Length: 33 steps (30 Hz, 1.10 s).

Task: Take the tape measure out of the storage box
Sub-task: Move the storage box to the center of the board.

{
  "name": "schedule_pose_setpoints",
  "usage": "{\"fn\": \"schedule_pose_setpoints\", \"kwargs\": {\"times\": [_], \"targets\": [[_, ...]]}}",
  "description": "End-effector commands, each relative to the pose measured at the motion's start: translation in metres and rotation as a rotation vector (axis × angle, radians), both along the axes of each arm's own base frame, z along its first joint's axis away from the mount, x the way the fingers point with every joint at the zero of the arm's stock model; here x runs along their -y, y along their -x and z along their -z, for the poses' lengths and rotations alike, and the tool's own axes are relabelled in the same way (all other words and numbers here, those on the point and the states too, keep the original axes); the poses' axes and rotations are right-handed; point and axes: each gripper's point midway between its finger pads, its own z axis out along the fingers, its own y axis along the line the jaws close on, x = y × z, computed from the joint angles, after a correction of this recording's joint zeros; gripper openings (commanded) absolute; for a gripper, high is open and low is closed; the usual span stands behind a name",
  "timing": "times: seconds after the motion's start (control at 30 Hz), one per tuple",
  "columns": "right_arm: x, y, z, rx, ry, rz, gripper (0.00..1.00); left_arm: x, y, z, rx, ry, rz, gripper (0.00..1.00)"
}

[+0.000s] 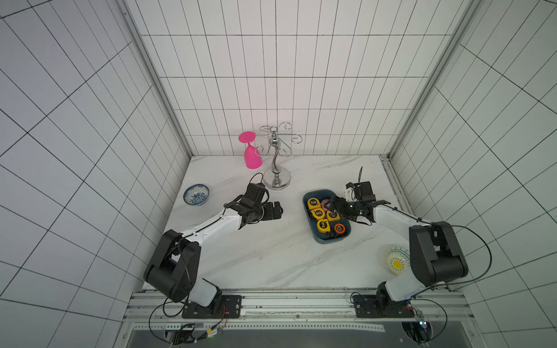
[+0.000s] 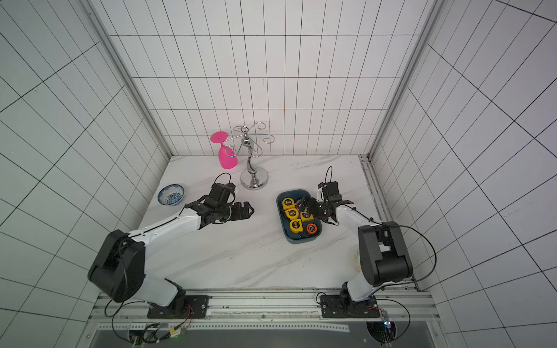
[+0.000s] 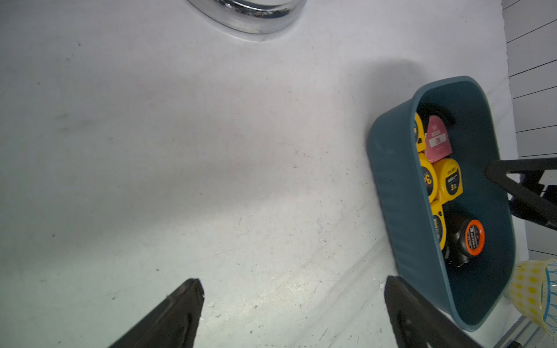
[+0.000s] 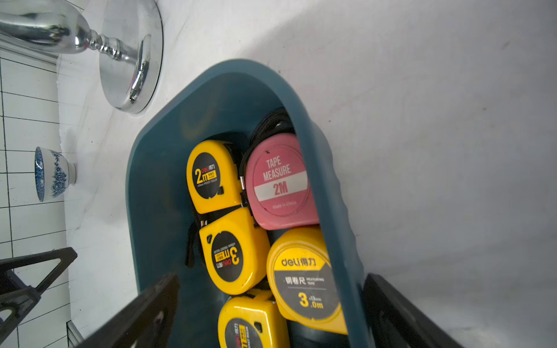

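Observation:
The teal storage box (image 1: 319,239) (image 2: 288,236) sits right of the table's middle. It holds several yellow tape measures (image 1: 318,213) (image 4: 233,262), a pink one (image 4: 280,180) (image 3: 438,140) and a black-and-orange one (image 1: 339,228) (image 3: 473,236). My right gripper (image 1: 332,205) (image 2: 304,205) (image 4: 269,280) hovers open over the box's far right part. In the right wrist view one finger stands over the inside and the other beyond the wall (image 4: 331,211). My left gripper (image 1: 278,209) (image 2: 250,209) (image 3: 294,286) is open over bare tabletop, left of the box (image 3: 391,180).
A chrome glass rack (image 1: 275,177) stands at the back, with a pink glass (image 1: 252,156) hanging upside down from it. A blue-and-white bowl (image 1: 196,195) is at the left. A yellow patterned bowl (image 1: 395,262) sits partly behind the right arm. Tiled walls close three sides.

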Motion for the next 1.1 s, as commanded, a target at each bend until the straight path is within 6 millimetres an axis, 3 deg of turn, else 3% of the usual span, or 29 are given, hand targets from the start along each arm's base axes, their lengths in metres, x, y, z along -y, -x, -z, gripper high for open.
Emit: {"fn": "schedule_pose_setpoints", "kwargs": {"times": [0.0, 0.2, 0.37, 0.47, 0.6, 0.77, 1.07], "targets": [[-0.033, -0.004, -0.016, 0.015, -0.065, -0.059, 0.99, 0.022, 0.002, -0.003, -0.039, 0.034, 0.028, 0.98], [-0.062, 0.003, -0.017, -0.004, -0.093, -0.104, 0.99, 0.056, 0.013, 0.011, -0.114, -0.009, 0.097, 0.98], [-0.060, 0.004, -0.024, 0.008, -0.066, -0.094, 0.99, 0.076, 0.029, 0.029, -0.200, -0.061, 0.131, 0.98], [-0.054, 0.005, -0.029, 0.024, -0.036, -0.087, 0.99, 0.077, 0.034, 0.043, -0.236, -0.126, 0.117, 0.98], [-0.048, 0.006, -0.035, 0.039, -0.023, -0.077, 0.99, 0.069, 0.035, 0.056, -0.262, -0.207, 0.069, 0.90], [-0.044, 0.009, -0.035, 0.042, -0.013, -0.070, 0.99, 0.049, 0.028, 0.055, -0.244, -0.288, 0.001, 0.77], [-0.044, 0.009, -0.033, 0.035, -0.014, -0.073, 0.99, 0.004, 0.021, 0.054, -0.259, -0.302, -0.108, 0.67]]}}
